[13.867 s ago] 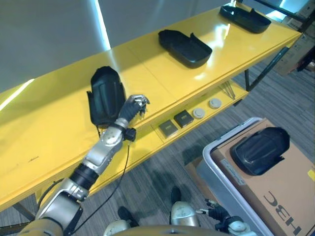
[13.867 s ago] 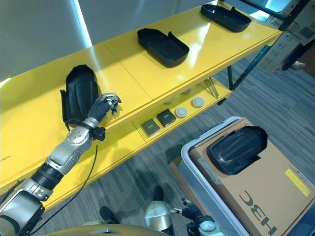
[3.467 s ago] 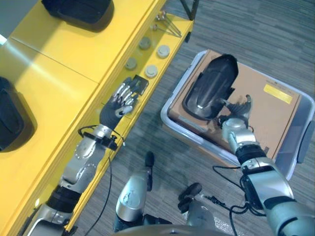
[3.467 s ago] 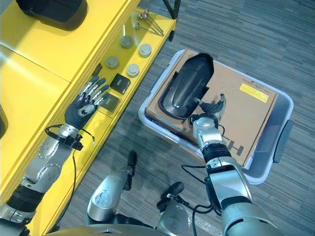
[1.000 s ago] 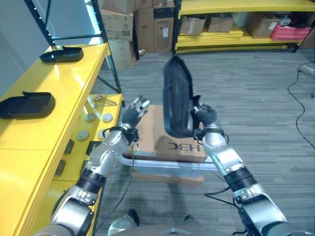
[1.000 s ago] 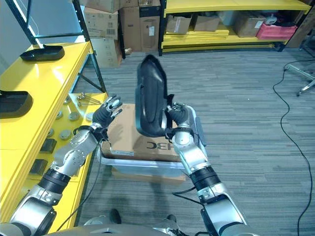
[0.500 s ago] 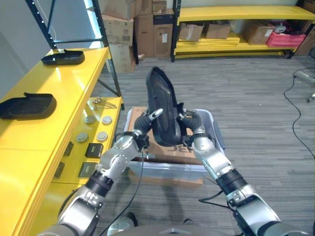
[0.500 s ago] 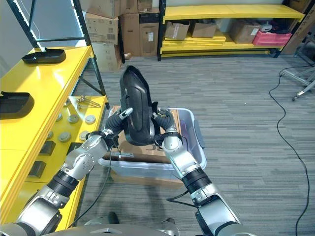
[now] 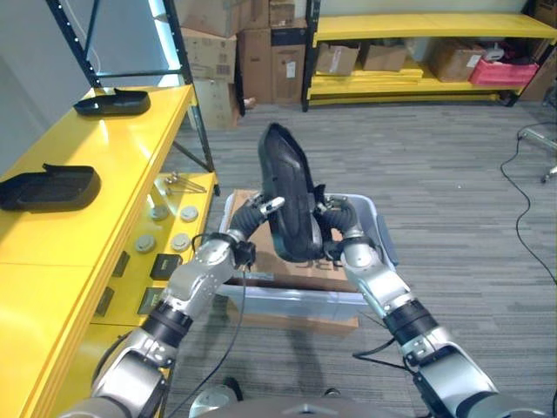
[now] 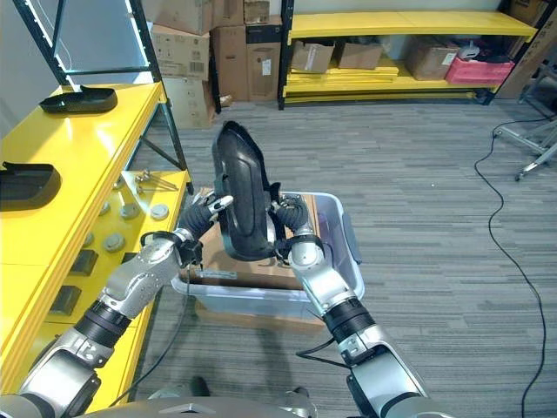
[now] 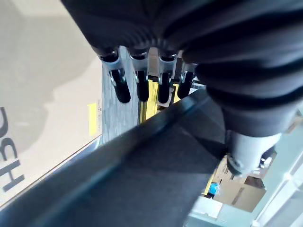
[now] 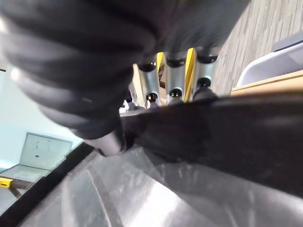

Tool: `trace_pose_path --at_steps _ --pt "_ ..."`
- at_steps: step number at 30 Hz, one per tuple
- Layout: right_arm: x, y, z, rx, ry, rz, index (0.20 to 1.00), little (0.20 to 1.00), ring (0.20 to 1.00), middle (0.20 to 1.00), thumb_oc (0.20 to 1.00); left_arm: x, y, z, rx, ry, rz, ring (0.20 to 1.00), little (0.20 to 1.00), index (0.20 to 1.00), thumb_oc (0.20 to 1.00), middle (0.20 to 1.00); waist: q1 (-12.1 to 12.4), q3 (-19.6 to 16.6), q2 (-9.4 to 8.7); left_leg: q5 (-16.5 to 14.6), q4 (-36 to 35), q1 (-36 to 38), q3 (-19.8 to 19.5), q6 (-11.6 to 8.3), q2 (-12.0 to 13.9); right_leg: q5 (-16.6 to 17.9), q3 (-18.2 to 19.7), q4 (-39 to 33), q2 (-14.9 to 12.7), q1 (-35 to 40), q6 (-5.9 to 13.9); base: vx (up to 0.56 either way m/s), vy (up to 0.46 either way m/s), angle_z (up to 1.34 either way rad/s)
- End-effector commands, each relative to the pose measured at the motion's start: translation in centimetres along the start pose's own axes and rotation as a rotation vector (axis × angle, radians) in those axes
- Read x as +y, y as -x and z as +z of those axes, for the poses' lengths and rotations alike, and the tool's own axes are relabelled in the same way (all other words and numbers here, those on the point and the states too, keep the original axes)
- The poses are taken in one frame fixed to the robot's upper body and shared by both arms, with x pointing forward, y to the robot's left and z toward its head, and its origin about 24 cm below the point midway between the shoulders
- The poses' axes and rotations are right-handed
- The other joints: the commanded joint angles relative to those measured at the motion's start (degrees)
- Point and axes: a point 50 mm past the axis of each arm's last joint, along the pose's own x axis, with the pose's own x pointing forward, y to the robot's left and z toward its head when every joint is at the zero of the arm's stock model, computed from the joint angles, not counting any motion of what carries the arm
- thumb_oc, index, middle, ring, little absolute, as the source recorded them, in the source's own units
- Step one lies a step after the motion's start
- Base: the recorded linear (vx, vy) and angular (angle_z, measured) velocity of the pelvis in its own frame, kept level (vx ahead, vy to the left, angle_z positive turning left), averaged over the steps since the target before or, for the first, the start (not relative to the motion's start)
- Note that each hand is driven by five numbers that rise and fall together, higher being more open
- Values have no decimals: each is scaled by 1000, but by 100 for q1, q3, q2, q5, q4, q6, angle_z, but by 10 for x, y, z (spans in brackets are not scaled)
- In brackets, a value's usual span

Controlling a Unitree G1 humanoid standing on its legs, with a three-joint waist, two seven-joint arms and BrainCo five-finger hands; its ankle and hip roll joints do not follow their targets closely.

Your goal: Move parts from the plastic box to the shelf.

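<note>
**Now the part is up and out of the box**

Only the right hand holds the black moulded part (image 9: 287, 203) upright above the plastic box (image 10: 345, 252): right hand (image 10: 291, 219) curled on its edge, left hand (image 10: 202, 214) still open around the other side, about to close. Next, swing it left to the yellow shelf (image 9: 83, 218) and lay it down

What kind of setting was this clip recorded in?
Most likely a warehouse or factory storeroom: yellow racking along the back wall holds cardboard boxes, more cartons are stacked on the floor, and a yellow shelf carries black moulded parts.
</note>
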Motion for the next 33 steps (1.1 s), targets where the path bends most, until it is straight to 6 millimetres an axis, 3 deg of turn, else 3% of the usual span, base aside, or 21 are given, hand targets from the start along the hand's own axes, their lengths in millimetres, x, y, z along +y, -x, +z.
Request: trace_pose_path --at_steps 1,10,19,20,21,33 --pt "-2 -15 48 -180 -58 -26 200 200 200 200 200 -44 -19 22 -26 -85 -204 1000 1000 1000 1000 1000 170 -248 101 -415 101 180 -167 -287 272 -441 -157 220 -242 -7 504 0 0 0" --pt "5 -14 54 -192 -52 -2 200 200 200 200 200 -72 -21 3 50 -55 -277 1000 1000 1000 1000 1000 42 -243 90 -408 45 215 -79 -284 279 -405 -80 199 -241 -52 520 -7 -2 -3" --pt "9 -15 59 -193 -55 12 200 200 200 200 200 -75 -24 7 12 -76 -262 1000 1000 1000 1000 1000 0 -248 84 -378 -4 251 -7 -297 296 -385 -90 166 -235 -39 524 -4 0 -4" --pt "9 -15 60 -194 -56 14 200 200 200 200 200 -76 -24 8 3 -74 -263 636 636 636 636 636 -6 -249 81 -376 -6 251 -2 -299 298 -384 -90 165 -235 -39 524 0 0 0" --pt "9 -15 60 -194 -57 15 200 200 200 200 200 -76 -25 9 -8 -66 -261 200 200 200 200 200 -10 -249 80 -374 -7 250 -3 -300 298 -384 -89 166 -236 -43 525 0 0 0" --pt "11 -15 59 -179 -76 12 200 200 200 200 200 -74 -23 29 -105 -133 -243 200 200 200 200 200 6 -292 71 -363 -64 285 -31 -293 283 -392 -86 148 -220 -20 522 -5 -1 -2"
